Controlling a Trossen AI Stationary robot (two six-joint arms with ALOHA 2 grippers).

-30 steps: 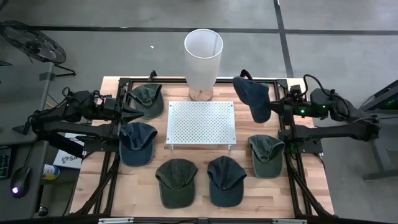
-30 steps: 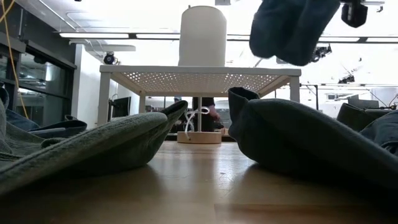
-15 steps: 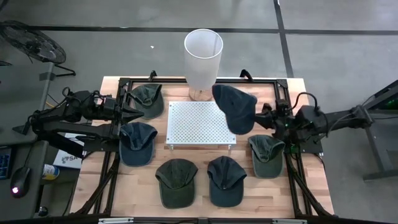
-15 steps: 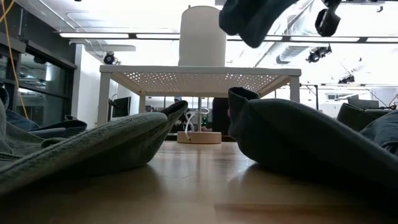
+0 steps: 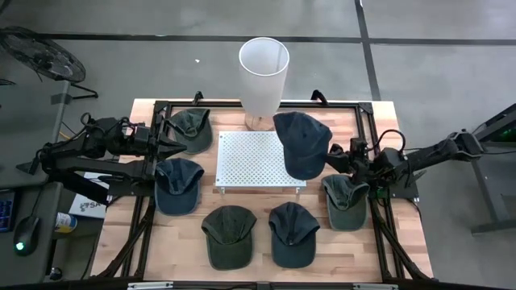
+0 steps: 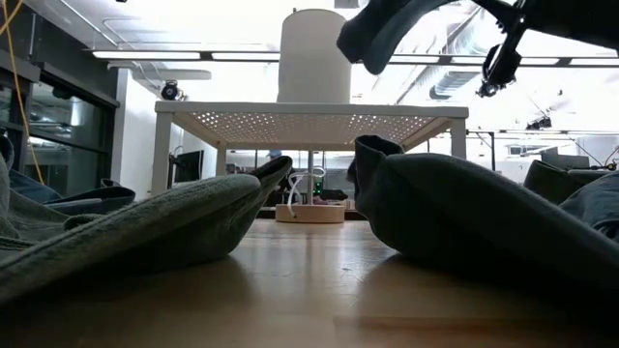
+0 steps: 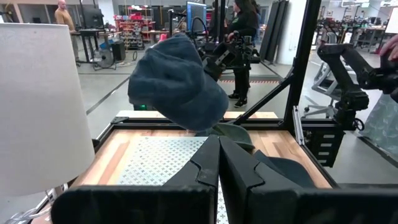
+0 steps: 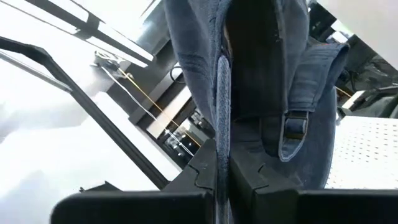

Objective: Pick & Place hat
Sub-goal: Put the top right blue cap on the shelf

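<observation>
Hat (image 5: 303, 145) has shifted since a second ago: then it hung at the bench's 2 o'clock corner beside the right frame post, now it hangs over the 3 o'clock edge of the white perforated platform (image 5: 260, 159), partly covering that edge; the right arm has swung inward and lower with it. Left arm unchanged. No readable writing or brand on any hat or on the bench (image 5: 255, 258); a label on a box at the bench's 9 o'clock side is too small to read. Right hand (image 5: 337, 156) is pressed together, pinching the dark blue hat at its back, by the strap and buckle (image 8: 293, 127); the hat hangs above the bench, over the platform's edge. Left hand (image 5: 182, 147) is pressed together, holding nothing, parked at 9 o'clock between a green cap (image 5: 192, 129) and a blue cap (image 5: 179, 184). Other caps lie flat: green (image 5: 229, 234) and blue (image 5: 293, 233) at 6 o'clock, green (image 5: 346, 200) at 4 o'clock, just under the right hand. White cylinder (image 5: 263, 72) stands at 12 o'clock. People stand in the room beyond.
</observation>
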